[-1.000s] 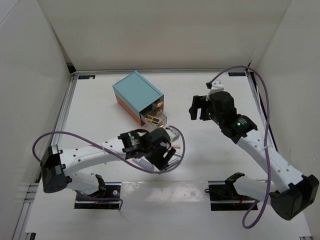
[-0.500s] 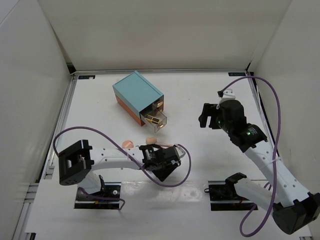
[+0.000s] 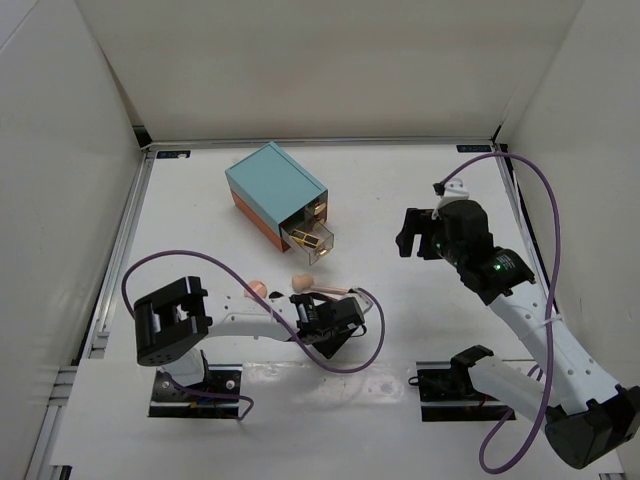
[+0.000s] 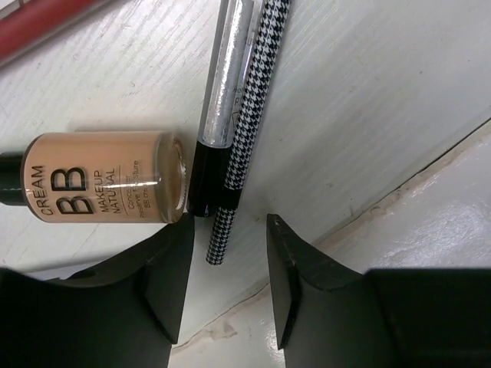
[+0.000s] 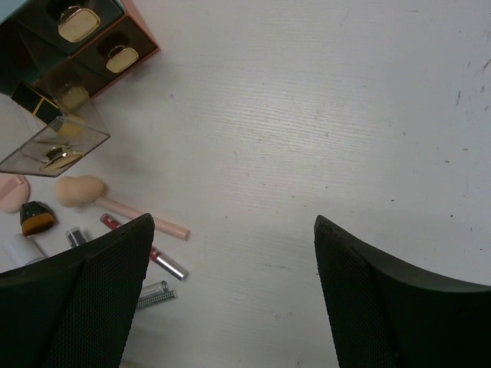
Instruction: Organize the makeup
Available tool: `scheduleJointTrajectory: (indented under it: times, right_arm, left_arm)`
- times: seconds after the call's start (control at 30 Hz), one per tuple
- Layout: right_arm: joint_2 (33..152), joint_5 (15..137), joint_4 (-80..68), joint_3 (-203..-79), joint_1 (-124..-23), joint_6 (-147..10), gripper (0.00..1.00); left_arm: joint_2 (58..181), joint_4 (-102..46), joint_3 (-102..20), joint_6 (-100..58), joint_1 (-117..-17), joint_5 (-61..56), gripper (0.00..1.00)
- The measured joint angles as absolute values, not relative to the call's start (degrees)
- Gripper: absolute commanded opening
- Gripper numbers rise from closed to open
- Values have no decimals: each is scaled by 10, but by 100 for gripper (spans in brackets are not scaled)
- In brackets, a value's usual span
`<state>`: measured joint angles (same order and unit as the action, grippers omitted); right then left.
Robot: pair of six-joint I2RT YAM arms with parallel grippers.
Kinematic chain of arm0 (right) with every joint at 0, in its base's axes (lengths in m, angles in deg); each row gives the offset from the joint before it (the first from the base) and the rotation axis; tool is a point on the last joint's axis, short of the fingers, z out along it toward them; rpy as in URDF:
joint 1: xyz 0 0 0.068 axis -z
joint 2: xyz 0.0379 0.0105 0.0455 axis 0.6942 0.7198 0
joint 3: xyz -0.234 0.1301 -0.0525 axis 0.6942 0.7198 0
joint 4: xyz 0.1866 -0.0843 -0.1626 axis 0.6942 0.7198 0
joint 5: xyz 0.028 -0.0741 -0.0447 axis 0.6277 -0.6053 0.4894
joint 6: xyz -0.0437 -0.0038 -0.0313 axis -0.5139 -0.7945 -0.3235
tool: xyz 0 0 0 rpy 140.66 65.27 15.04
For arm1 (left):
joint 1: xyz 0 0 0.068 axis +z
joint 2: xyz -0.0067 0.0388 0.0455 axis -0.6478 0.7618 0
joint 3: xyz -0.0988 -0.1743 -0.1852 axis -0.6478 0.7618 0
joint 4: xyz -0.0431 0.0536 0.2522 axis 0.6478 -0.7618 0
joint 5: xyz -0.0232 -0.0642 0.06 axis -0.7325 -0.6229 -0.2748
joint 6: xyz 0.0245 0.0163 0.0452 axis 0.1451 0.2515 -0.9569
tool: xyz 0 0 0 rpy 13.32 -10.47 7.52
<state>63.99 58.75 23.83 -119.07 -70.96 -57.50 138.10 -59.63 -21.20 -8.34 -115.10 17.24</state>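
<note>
The makeup lies in a cluster in front of the teal box point(image 3: 275, 190). The top view shows a peach puff point(image 3: 257, 289) and a beige sponge point(image 3: 301, 284) on a pink stick. My left gripper point(image 3: 328, 322) is closing and low over the table. In the left wrist view its jaws point(image 4: 229, 276) stand either side of the tip of a houndstooth pencil point(image 4: 249, 115), beside a silver tube point(image 4: 222, 84) and a BB cream foundation bottle point(image 4: 100, 178). My right gripper point(image 3: 410, 232) is open and empty, high over bare table point(image 5: 232, 226).
The teal box has a clear drawer point(image 3: 312, 240) pulled open, also seen in the right wrist view point(image 5: 54, 146). That view also shows the sponge point(image 5: 77, 190), a black brush point(image 5: 34, 218), a red gloss tube point(image 5: 142, 247) and the puff point(image 5: 9, 192). White walls enclose the table.
My left arm has drawn back toward the near edge and dropped low over the pencils, uncovering the puff and sponge. My right gripper shifted slightly right, then held still.
</note>
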Motion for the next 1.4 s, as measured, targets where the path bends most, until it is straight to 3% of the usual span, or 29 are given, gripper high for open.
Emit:
scheduleJointTrajectory:
  times: [0.3,0.43,0.5,1.07,1.4]
  right_arm:
    - [639,580,264,-1191,-710,-589,88]
    - [632,573,266,-1191,-710,-597,88]
    - [629,567,268,-1191,-710,-600,88]
    - [614,562,269,-1191,-710,-606,88]
    - [614,562,269,-1191,-710,-605,88]
  left_arm:
    - [1381,-613,-213,-53,-1161,170,32]
    - [1380,-619,-213,-50,-1179,170,14]
    - [1380,-622,-214,-53,-1182,170,9]
    - [1356,-691,-317,-110,-1191,196,9]
    - [1333,-765,-493,13,-1112,256,10]
